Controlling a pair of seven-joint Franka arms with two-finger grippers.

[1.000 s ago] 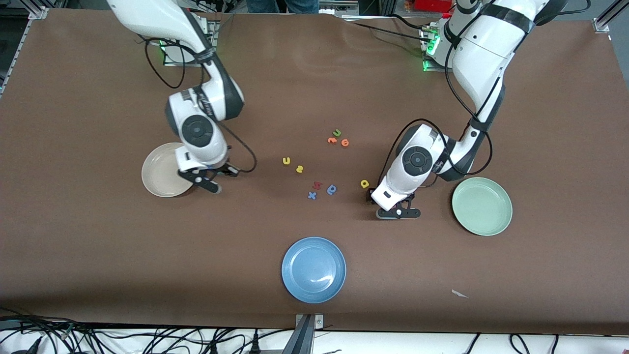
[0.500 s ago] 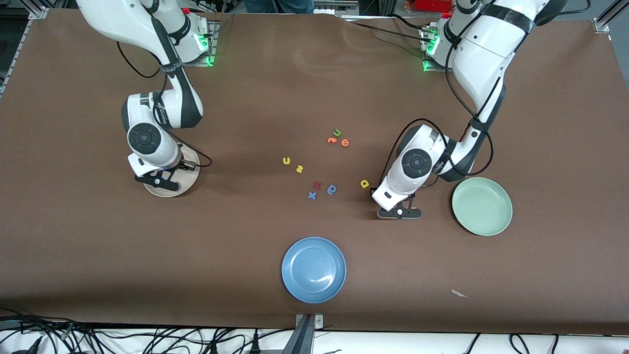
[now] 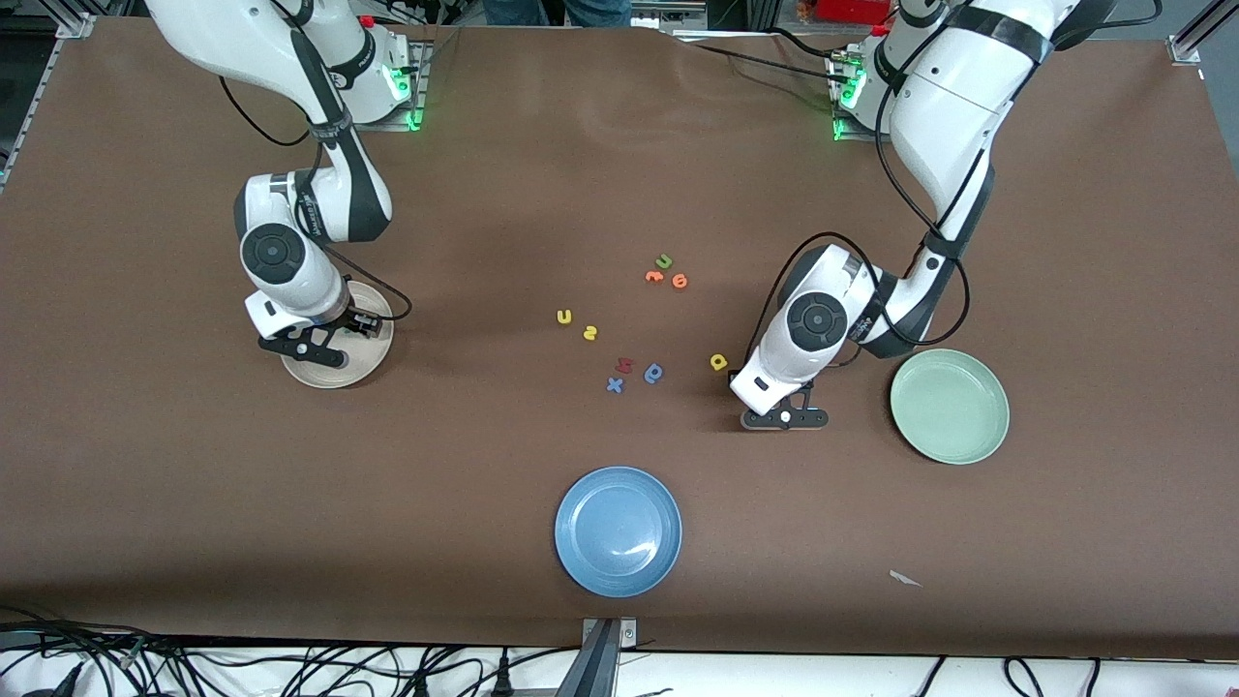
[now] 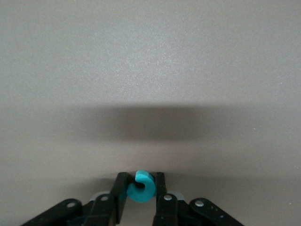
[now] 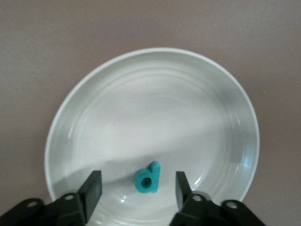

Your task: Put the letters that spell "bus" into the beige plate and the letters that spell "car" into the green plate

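blue plate: round glossy dish (image 3: 618, 530), nearest the front camera, on the brown matte bench (image 3: 194, 484).
left arm: reaches down from its base, wrist bent low over bare bench between the yellow "a" (image 3: 718, 362) and the green plate (image 3: 950, 406).
left pincer: (image 3: 784, 418) (image 4: 141, 188) down at the bench surface, fingers (image 4: 121, 193) pressed together on the teal "c" (image 4: 141, 186), a small curled foam letter.
green plate: pale mint, round, shallow, plain rim, toward the left arm's end of the bench.
loose letters: blue "x" (image 3: 615, 385), red letter (image 3: 624, 365), darker blue looped letter (image 3: 653, 373); farther off the yellow "s" (image 3: 589, 333) and yellow "u" (image 3: 564, 317); farthest the orange letters (image 3: 667, 279) and green "u" (image 3: 664, 260). All tiny foam cut-outs, lying flat.
right arm: elbow folded, wrist pointing down over the beige plate (image 3: 373, 358) (image 5: 94, 108).
right pincer: (image 3: 308, 347) (image 5: 136, 188) fingers spread apart, holding nothing, over the plate.
teal "b": (image 5: 147, 178) lies in the beige plate, between the parted fingers, touching neither.
beige plate: round, smooth, faint concentric rings, toward the right arm's end.
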